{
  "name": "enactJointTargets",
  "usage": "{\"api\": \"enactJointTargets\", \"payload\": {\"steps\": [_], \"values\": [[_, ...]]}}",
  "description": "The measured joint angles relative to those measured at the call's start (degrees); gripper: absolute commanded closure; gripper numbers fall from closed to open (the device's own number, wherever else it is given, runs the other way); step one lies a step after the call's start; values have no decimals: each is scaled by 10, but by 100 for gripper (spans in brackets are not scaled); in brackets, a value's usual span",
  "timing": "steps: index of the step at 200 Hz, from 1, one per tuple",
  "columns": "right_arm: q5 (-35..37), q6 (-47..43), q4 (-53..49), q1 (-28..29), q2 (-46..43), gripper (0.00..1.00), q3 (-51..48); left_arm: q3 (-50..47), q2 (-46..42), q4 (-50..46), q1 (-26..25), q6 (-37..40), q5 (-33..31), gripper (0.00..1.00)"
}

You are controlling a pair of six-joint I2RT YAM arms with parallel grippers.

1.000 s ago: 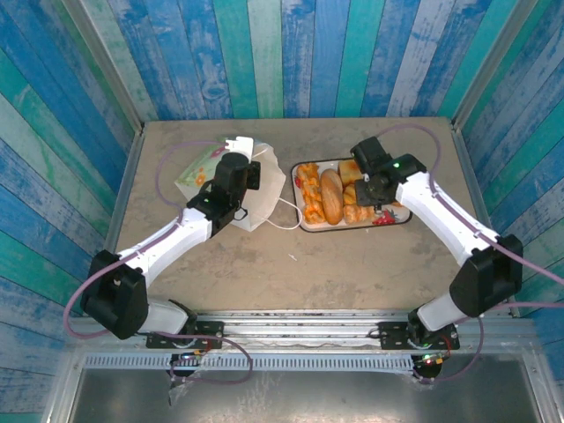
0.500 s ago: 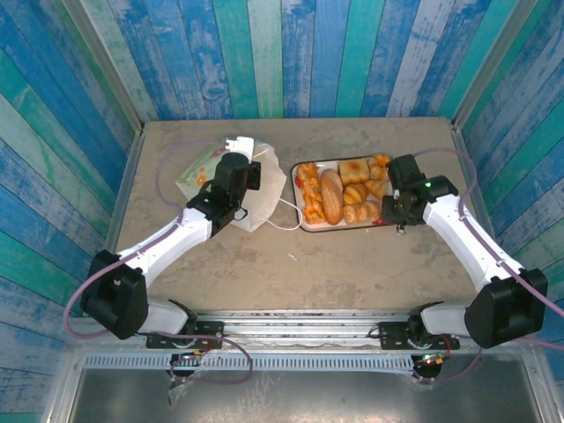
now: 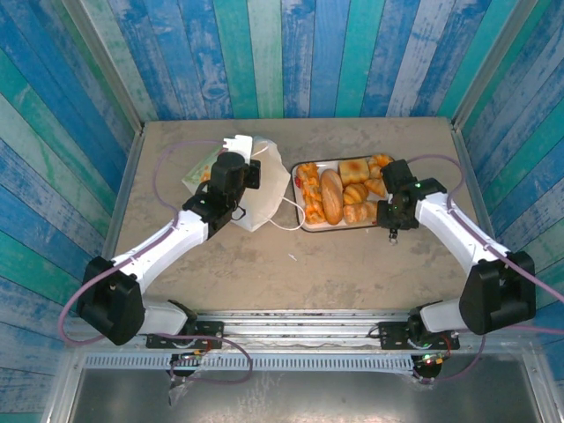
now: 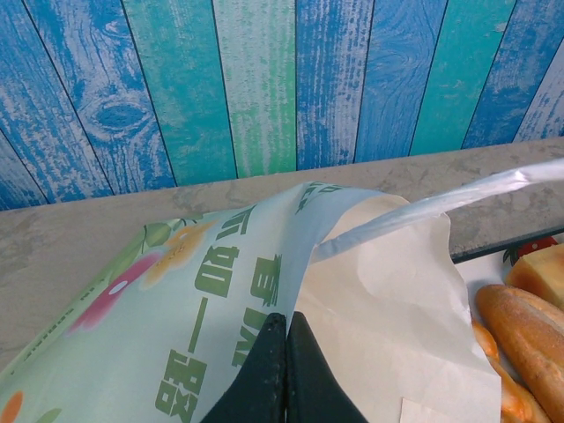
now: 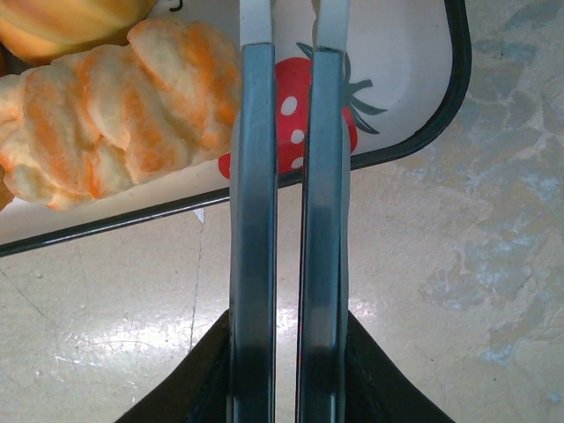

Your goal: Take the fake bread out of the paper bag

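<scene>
The paper bag (image 3: 261, 187) lies on its side at the back left, white with a pale green printed face (image 4: 176, 317). My left gripper (image 3: 236, 174) (image 4: 286, 324) is shut on its upper edge, pinching the paper. A thin handle strip (image 4: 441, 204) runs off to the right. The inside of the bag is partly visible. Several pieces of fake bread (image 3: 342, 194) lie on the strawberry-print tray (image 3: 352, 227), among them a twisted pastry (image 5: 115, 106) and a brown loaf (image 4: 529, 326). My right gripper (image 3: 391, 220) (image 5: 291, 35) hangs over the tray's near right corner, jaws nearly together with nothing between them.
The tray's dark rim (image 5: 397, 152) crosses under my right fingers, with bare tabletop (image 5: 458, 291) beside it. A loose white handle loop (image 3: 284, 218) lies between bag and tray. Blue and green plank walls (image 3: 264, 53) enclose the table on three sides.
My right arm has swung from over the tray's back to its near right corner, uncovering the bread. The left gripper keeps its hold on the bag and has shifted slightly.
</scene>
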Motion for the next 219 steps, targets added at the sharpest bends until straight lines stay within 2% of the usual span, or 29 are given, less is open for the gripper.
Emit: {"api": "enactJointTargets", "payload": {"steps": [43,94,150,181,219], "values": [[-12,10,2,-2,-10,72,0,0,-1,0,0,1,0,100],[-48,14,-5,-2,-73,72,0,0,-2,0,0,1,0,100],[-37,14,-27,-5,-104,72,0,0,-2,0,0,1,2,100],[-31,-3,-32,-55,-104,72,0,-3,-3,1,0,1,7,100],[-68,-49,-27,-134,-86,73,0,-6,-3,2,0,2,13,100]]}}
